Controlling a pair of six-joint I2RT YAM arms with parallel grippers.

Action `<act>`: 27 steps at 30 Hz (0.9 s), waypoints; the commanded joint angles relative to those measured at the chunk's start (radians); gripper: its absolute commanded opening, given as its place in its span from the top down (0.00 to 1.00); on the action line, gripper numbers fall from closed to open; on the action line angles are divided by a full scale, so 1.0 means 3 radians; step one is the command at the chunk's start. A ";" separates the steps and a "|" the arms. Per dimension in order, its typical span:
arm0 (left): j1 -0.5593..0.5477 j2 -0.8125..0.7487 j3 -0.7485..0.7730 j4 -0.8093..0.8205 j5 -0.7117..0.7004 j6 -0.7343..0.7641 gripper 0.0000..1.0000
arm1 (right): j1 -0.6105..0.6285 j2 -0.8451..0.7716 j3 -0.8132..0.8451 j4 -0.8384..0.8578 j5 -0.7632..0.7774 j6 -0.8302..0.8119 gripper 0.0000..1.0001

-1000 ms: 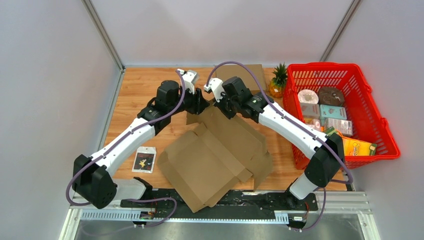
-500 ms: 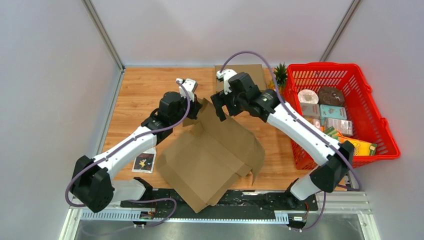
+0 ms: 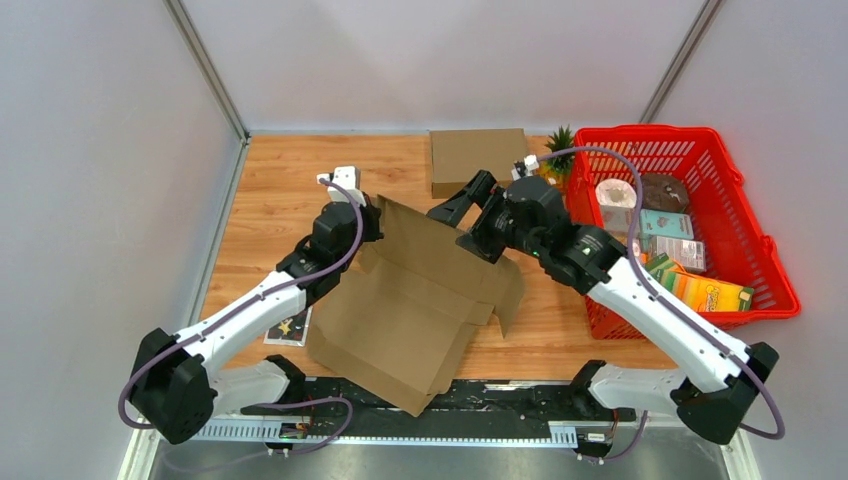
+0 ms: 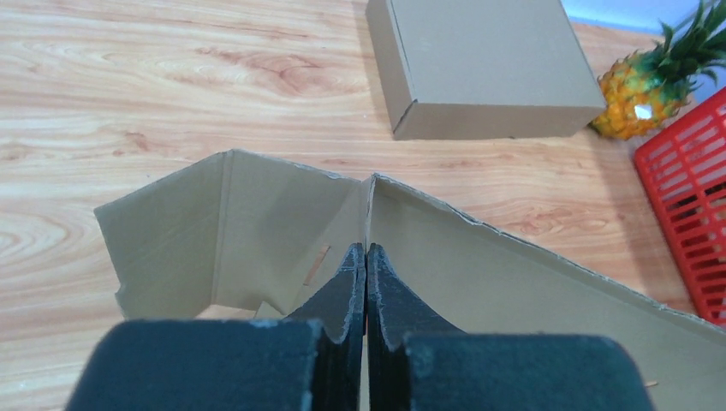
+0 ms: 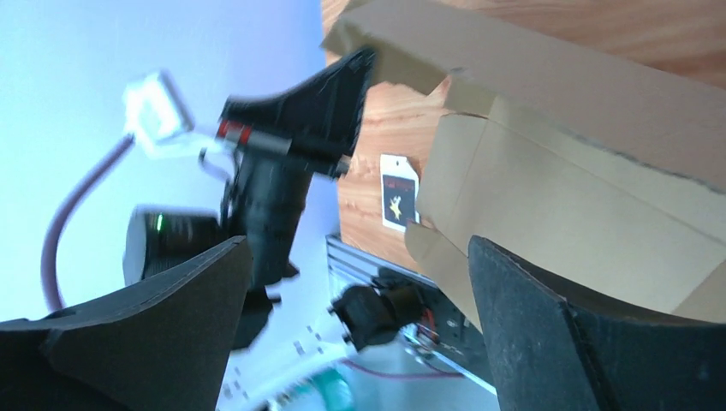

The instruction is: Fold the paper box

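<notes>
- Your left gripper (image 4: 366, 250) is pinched tight on the paper box (image 3: 410, 300), gripping the top edge of the raised back panel at its crease.
- Your right gripper (image 3: 455, 224) is spread wide and holds nothing. It hovers over the middle of that raised panel's upper edge, near it but apart.
- In the top view the panel's upper edge runs from upper left to lower right. The loose flap at its right end lies nearer the right arm, so that arm probably takes it next.
- The rest of the blank lies flat on the wooden table (image 3: 270, 190), its lower corner overhanging the near edge.
- Around it: a closed carton (image 3: 478, 158) at top centre, a pineapple (image 3: 557, 160), a red basket (image 3: 700, 135) at right and a small packet (image 3: 288, 325) at lower left.
</notes>
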 commanded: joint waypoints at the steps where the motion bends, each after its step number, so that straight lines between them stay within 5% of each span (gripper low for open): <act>1: -0.0071 -0.0116 -0.0142 0.0386 -0.0230 -0.0308 1.00 | -0.0008 0.0155 -0.0149 0.0358 0.0479 0.1328 0.00; 10: -0.0087 -0.0192 -0.0255 0.0448 -0.0225 -0.0340 1.00 | 0.0032 0.0559 -0.0374 0.0726 0.0750 0.2402 0.16; 19: -0.0133 -0.0351 -0.0526 0.0769 -0.0108 -0.0171 1.00 | 0.0073 0.1111 0.0106 0.0425 0.1282 0.2423 0.32; 27: -0.0138 -0.0392 -0.0710 0.1077 0.0041 0.0023 1.00 | 0.0063 0.1290 0.0178 0.0435 0.1441 0.2322 0.65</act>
